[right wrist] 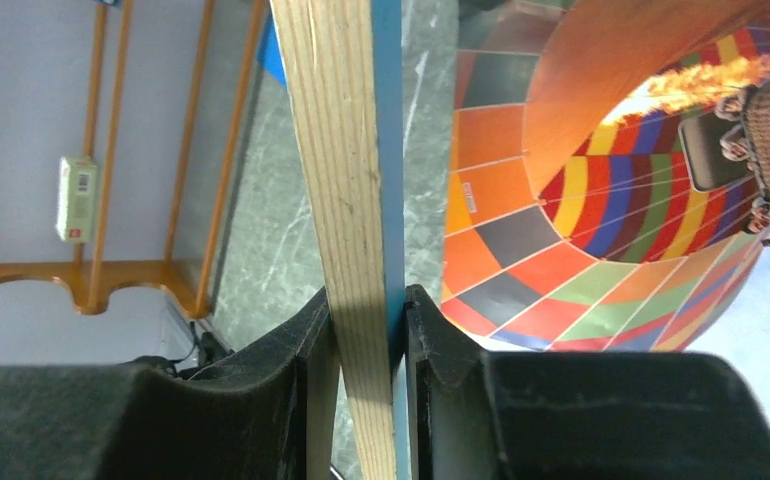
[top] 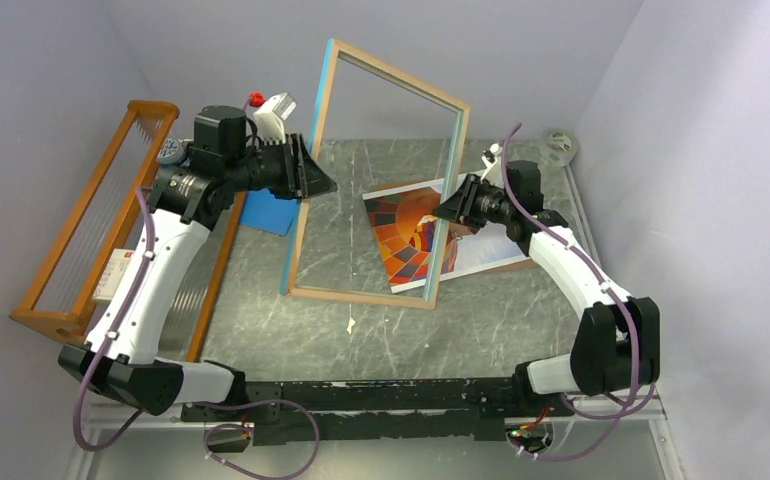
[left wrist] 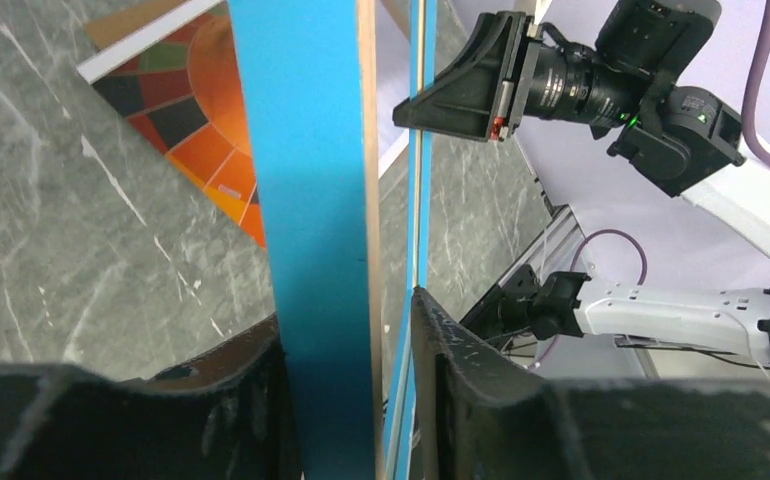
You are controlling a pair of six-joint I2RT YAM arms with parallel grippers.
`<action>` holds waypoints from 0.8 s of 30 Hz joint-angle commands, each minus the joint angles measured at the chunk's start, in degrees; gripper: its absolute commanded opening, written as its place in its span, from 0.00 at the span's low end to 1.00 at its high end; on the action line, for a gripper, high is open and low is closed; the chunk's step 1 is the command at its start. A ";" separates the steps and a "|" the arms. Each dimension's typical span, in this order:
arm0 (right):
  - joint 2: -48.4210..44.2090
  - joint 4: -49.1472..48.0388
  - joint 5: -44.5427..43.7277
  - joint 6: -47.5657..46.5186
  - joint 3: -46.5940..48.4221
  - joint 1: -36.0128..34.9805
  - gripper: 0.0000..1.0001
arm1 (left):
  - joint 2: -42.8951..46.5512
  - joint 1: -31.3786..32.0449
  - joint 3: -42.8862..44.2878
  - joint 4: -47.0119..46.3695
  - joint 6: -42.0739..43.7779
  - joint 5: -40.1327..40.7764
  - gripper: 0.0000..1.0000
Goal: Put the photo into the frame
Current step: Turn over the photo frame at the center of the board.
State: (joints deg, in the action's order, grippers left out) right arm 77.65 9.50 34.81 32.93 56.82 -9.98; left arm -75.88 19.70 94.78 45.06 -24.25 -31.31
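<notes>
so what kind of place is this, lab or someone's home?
Probably a lab test cell: plain pale walls box in a grey stone-look table, two robot arms sit bolted at its near edge, and the frame and orange rack look like staged props.

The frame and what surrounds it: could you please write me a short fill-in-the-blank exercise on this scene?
1. The left gripper and the right gripper each clamp one side of the ____.
2. The photo shows a hot-air ____.
3. The orange rack at the table's edge is made of ____.
Missing words: frame; balloon; wood.
</notes>
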 commanded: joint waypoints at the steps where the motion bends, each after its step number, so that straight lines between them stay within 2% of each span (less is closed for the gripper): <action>1: 1.74 -1.93 -0.95 -1.67 1.48 0.22 0.08 | 1.35 -1.65 -3.43 -2.53 0.70 -4.51 0.43; 6: 4.22 0.30 -2.41 -0.95 1.60 0.15 0.08 | 3.69 -4.07 -13.31 -5.51 0.50 0.46 0.35; 8: 5.15 0.79 -2.39 -0.24 1.42 -0.10 0.07 | 4.38 -4.68 -18.10 -8.43 0.23 1.42 0.41; 11: 6.41 1.63 -2.89 0.09 1.48 -1.95 0.08 | 6.11 -5.70 -26.92 -16.87 -1.29 -1.35 0.50; 16: 9.62 2.69 -5.18 0.52 1.90 -5.74 0.08 | 7.94 -7.05 -38.23 -25.55 -2.48 -1.95 0.57; 20: 13.33 2.59 -6.40 0.30 2.38 -7.75 0.08 | 8.83 -7.99 -43.58 -24.79 -1.17 2.90 0.63; 24: 16.99 4.89 -7.39 -0.90 4.88 -9.91 0.08 | 7.39 -9.35 -45.60 -19.25 0.26 9.62 0.73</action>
State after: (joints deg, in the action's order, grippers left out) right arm 93.03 15.55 26.41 31.42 57.19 -17.87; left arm -69.04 11.51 50.09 24.77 -25.58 -27.79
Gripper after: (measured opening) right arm 0.287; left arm 0.702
